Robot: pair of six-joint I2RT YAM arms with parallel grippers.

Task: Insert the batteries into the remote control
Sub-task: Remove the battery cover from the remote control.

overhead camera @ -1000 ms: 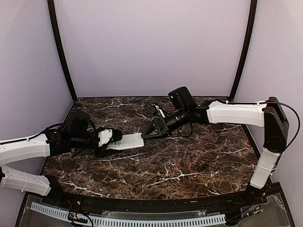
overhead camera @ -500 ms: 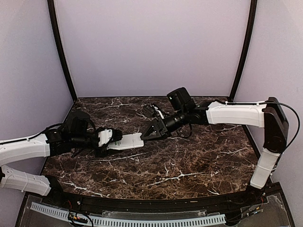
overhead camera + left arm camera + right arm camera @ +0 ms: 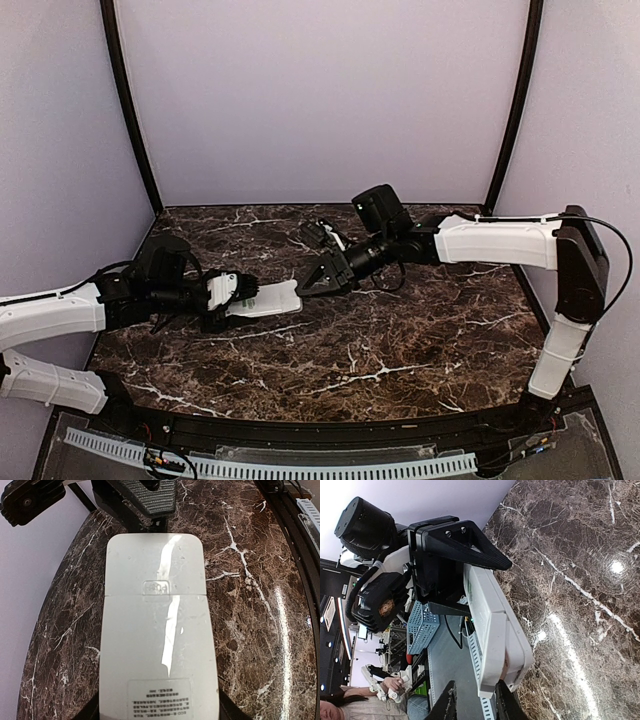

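Note:
The remote control (image 3: 274, 298) is a flat white handset held level above the table, its back with a printed label facing up (image 3: 160, 630). My left gripper (image 3: 248, 296) is shut on its near end, with a dark finger showing at either side (image 3: 157, 716). In the right wrist view the remote (image 3: 492, 625) is edge-on, and a seam shows between its back cover and body at the far end. My right gripper (image 3: 314, 284) is at that far end, its jaws a narrow gap apart (image 3: 475, 707), the cover's tip just at the right finger. The batteries are out of view.
The dark marble table (image 3: 400, 350) has purple walls at the back and sides. My right arm (image 3: 490, 240) reaches in from the right. Beyond the table's near edge the right wrist view shows a blue perforated basket (image 3: 422, 630) and a slotted white cable duct (image 3: 300, 465).
My right gripper has crept left toward the remote's far end, and its fingers have drawn closer together. The left gripper and the remote have not moved.

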